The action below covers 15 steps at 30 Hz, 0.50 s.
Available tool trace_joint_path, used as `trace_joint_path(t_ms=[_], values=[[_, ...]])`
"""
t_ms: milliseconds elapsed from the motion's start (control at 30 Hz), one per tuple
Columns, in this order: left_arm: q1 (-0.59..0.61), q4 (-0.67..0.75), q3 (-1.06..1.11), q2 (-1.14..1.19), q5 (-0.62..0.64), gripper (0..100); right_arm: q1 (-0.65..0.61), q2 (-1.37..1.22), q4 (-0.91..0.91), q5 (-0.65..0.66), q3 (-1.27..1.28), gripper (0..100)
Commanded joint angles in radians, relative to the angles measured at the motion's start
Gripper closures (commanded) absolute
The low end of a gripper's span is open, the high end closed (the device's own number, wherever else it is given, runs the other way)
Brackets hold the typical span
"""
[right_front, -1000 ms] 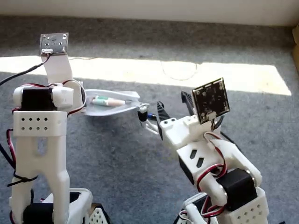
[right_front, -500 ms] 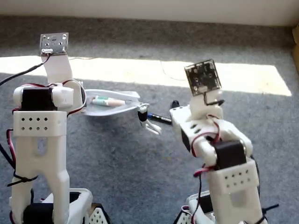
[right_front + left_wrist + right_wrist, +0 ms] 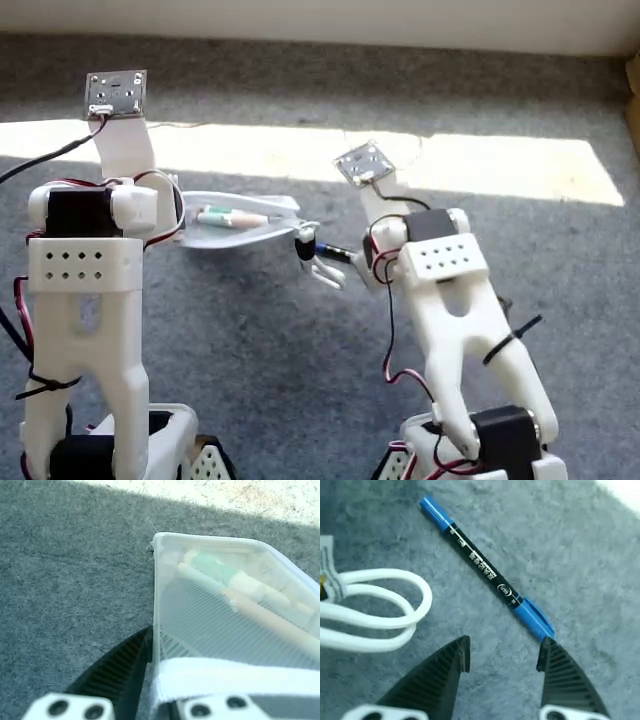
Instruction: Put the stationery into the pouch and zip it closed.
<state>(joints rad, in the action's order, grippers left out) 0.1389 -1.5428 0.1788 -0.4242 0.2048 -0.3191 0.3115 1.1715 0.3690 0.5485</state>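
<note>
A clear mesh pouch (image 3: 240, 222) lies on the grey carpet with a green-and-white stick and other stationery inside (image 3: 235, 587). My left gripper (image 3: 152, 680) is shut on the pouch's (image 3: 200, 625) near edge. A blue and black pen (image 3: 485, 570) lies on the carpet just off the pouch's open end, in the high view (image 3: 335, 252) beside the right arm. My right gripper (image 3: 502, 652) hangs open right above the pen's capped end, with that end just ahead of the right black finger's tip and nothing held.
The pouch's white strap loop (image 3: 375, 607) lies on the carpet next to the pen, also in the high view (image 3: 325, 270). A sunlit band (image 3: 500, 165) crosses the carpet behind the arms. A thin wire (image 3: 385, 160) lies in it.
The right arm has come down from a folded pose and stretched forward and to the left, bringing its gripper over the pen. The left arm and pouch have kept still.
</note>
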Motion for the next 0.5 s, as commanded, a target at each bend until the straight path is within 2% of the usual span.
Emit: trace_joint_path(t_ms=[0, 367, 467], values=[[0.008, 0.018, 0.004, 0.013, 0.0, 99, 0.016, -0.077, -0.102, 0.031, -0.077, 78.3], [0.008, 0.018, 0.005, 0.013, 0.0, 99, 0.019, -0.298, -0.298, 0.032, -0.079, 78.3], [0.008, 0.018, 0.005, 0.013, 0.0, 99, 0.022, -0.344, -0.298, 0.032, -0.125, 82.4]])
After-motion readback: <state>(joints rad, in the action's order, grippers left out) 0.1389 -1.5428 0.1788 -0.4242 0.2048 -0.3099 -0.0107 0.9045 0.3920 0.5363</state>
